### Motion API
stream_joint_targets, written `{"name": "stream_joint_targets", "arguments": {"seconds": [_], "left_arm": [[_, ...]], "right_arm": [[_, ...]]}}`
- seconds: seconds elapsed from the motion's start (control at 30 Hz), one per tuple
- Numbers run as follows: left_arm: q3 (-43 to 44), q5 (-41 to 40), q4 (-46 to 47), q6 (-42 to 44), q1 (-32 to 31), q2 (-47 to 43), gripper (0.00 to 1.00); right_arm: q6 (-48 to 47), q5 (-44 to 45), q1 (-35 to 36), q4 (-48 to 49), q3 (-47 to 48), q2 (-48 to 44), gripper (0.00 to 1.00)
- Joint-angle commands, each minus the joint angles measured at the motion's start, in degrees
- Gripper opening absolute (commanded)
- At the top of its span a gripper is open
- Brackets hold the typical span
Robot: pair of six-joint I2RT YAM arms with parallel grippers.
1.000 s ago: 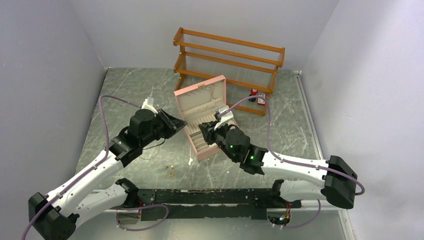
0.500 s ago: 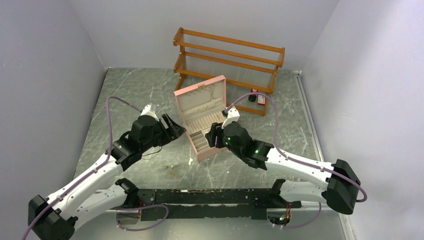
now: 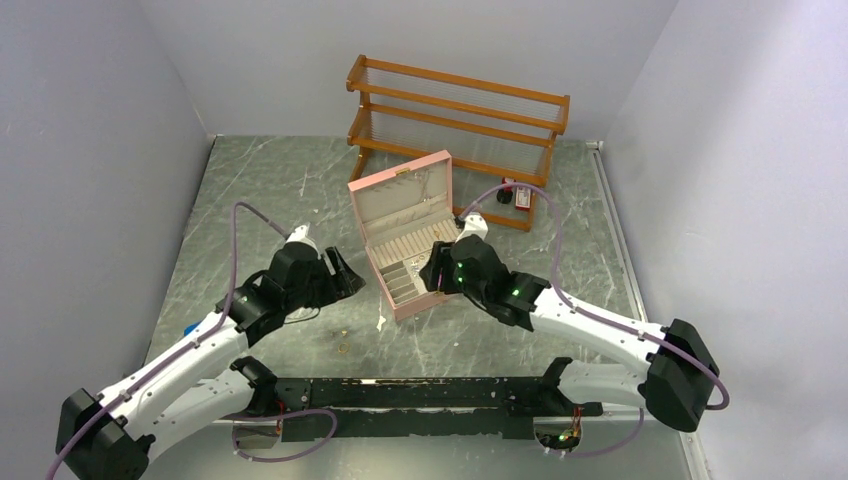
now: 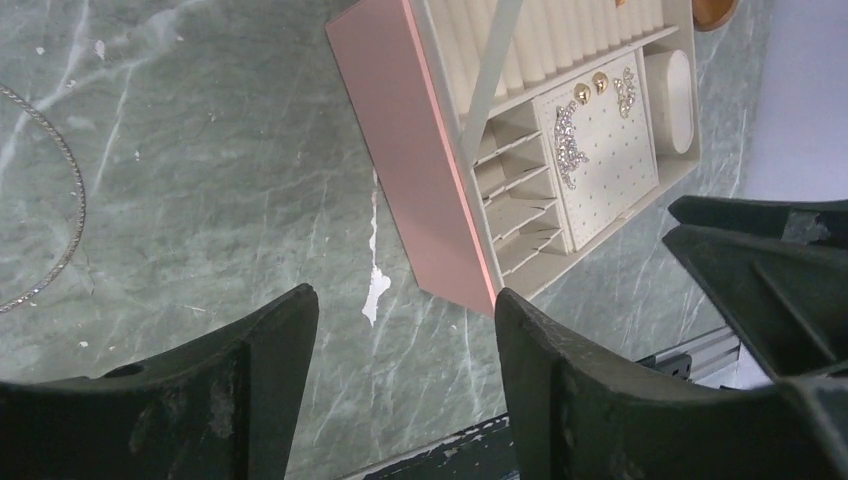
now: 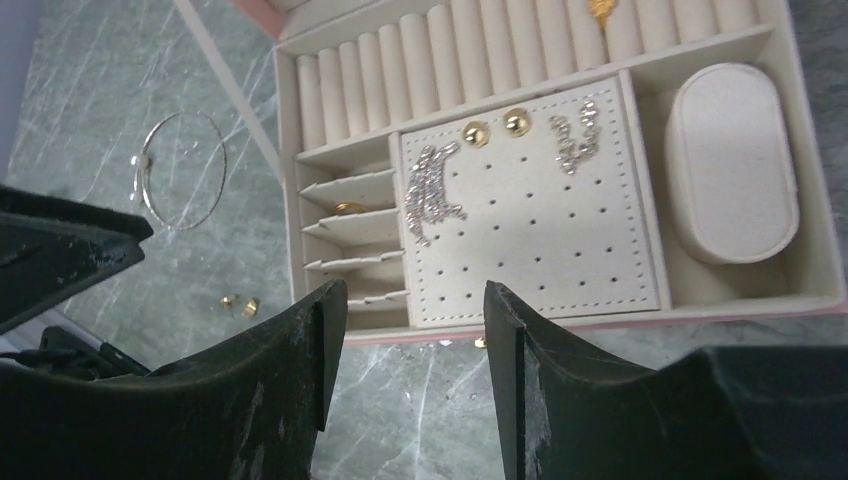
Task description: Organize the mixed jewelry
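Pink box (image 4: 415, 150) stands open on the grey marble table (image 4: 200, 150), with free surface along its outer wall. The left gripper (image 4: 405, 330) hovers over this surface, jaws wide apart and empty; the thin chain necklace (image 4: 78, 195) lies well to their side. The right gripper (image 5: 415, 295) hangs above the box's front edge, jaws apart and empty, with the earrings (image 5: 435, 190) on the padded tray beyond them and two gold rings (image 5: 240, 302) on the table nearby.
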Motion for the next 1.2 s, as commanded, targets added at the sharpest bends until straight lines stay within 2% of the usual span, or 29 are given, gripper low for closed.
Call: {"name": "stream_joint_targets", "arguments": {"seconds": [0.0,0.17,0.43,0.5,0.73,1.17], "left_arm": [[1.0,3.1,1.1,3.1,-0.3,2.7,0.71],[2.2,3.2,5.2,4.9,-0.2,7.8,0.7],[0.5,7.4,19.8,11.0,-0.3,13.3,0.68],[1.1,7.6,20.1,12.6,-0.3,14.8,0.68],[3.4,8.2,18.2,13.8,-0.2,20.1,0.64],[4.1,9.9,17.6,14.2,1.8,22.7,0.43]], "right_arm": [[0.4,-4.4,-4.3,0.8,-0.8,0.1,0.56],[-2.3,-6.7,-8.4,3.1,-2.5,-2.8,0.56],[-7.2,-8.5,-16.5,0.4,-1.7,-6.9,0.62],[-6.6,-9.5,-19.5,-2.0,-0.1,-6.2,0.67],[-4.6,-13.2,-24.9,-5.2,2.6,-3.3,0.68],[-5.3,-22.9,-30.0,-4.6,5.6,5.6,0.66]]}}
